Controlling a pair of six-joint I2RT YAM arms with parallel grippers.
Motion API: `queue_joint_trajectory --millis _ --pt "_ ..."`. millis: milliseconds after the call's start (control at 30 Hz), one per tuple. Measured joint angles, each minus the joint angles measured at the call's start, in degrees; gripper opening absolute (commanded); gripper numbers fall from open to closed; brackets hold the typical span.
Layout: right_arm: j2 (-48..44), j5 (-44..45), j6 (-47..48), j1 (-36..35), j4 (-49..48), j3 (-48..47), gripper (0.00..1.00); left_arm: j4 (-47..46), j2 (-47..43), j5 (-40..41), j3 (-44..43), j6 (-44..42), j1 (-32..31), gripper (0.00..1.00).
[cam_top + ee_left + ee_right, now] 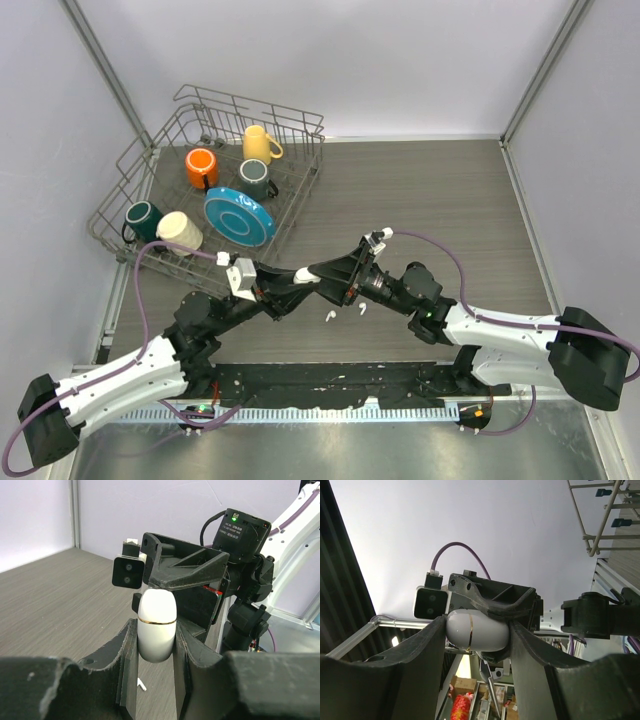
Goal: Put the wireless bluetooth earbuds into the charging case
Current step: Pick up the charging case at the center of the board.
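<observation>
Both arms meet mid-worktop (420, 190), tips together, case lifted off the surface.

Left claw (155, 642) is clenched on the charging case (156, 607), fingers pressing both sides below the gold seam. Right claw (476, 639) is clamped on the same case from the opposite end. Likely reason for the double grip: one claw steadies the base while the other works the lid, since the seam reads as closed and nothing can go in until it opens.

Left earbud (327, 316) and right earbud (361, 309) lie loose on the worktop, just at 6 o'clock of the joined claws, well apart from the case. No other earbuds are seen.

View differences:
- Top view hides the case almost fully under the claws, but it alone gives the earbud layout and the dish rack (130, 170) with mugs at 10 o'clock.
- Left wrist view shows seam, grip contact and one earbud on the wood below.
- Right wrist view looks upward, confirms its own grip and shows only a strip of worktop.

Judgement: early stage, nothing inserted yet.
</observation>
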State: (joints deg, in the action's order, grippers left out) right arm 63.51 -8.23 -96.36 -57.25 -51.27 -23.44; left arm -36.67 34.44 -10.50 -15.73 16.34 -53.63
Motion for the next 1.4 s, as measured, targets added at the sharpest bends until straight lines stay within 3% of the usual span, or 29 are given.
queue_joint_trajectory --millis 500,833,933,967,1067,1200,1233,1267,1300,1400 --pt "0.2 0.1 -0.3 0.0 -1.4 0.9 0.02 -0.5 0.0 -0.1 0.3 0.0 -0.1 0.36" --pt "0.5 0.1 -1.1 0.0 -2.3 1.3 0.02 -1.7 0.0 0.0 0.5 0.0 -0.1 0.33" --pt "0.7 0.1 -1.3 0.0 -2.6 1.3 0.02 -1.8 0.0 0.0 0.5 0.0 -0.1 0.25" --pt "0.7 0.1 -1.3 0.0 -2.6 1.3 0.02 -1.8 0.0 0.0 0.5 0.0 -0.1 0.15" --pt "0.7 0.1 -1.3 0.0 -2.7 1.3 0.04 -2.0 0.0 0.0 0.5 0.0 -0.1 0.00" --pt "0.7 0.1 -1.3 0.0 -3.0 1.4 0.33 -2.1 0.1 0.0 0.5 0.0 -0.1 0.00" --pt "0.7 0.1 -1.3 0.0 -3.1 1.6 0.48 -2.1 0.1 0.0 0.5 0.0 -0.1 0.00" --pt "0.7 0.1 -1.3 0.0 -3.2 1.6 0.54 -2.1 0.2 0.0 0.5 -0.1 -0.1 0.00" --pt "0.7 0.1 -1.0 0.0 -3.2 1.7 0.67 -2.1 0.2 0.0 0.5 -0.1 -0.1 0.00" --pt "0.1 0.2 0.8 0.0 -2.4 1.6 0.77 -2.1 0.2 0.0 0.7 0.0 -0.1 0.00"
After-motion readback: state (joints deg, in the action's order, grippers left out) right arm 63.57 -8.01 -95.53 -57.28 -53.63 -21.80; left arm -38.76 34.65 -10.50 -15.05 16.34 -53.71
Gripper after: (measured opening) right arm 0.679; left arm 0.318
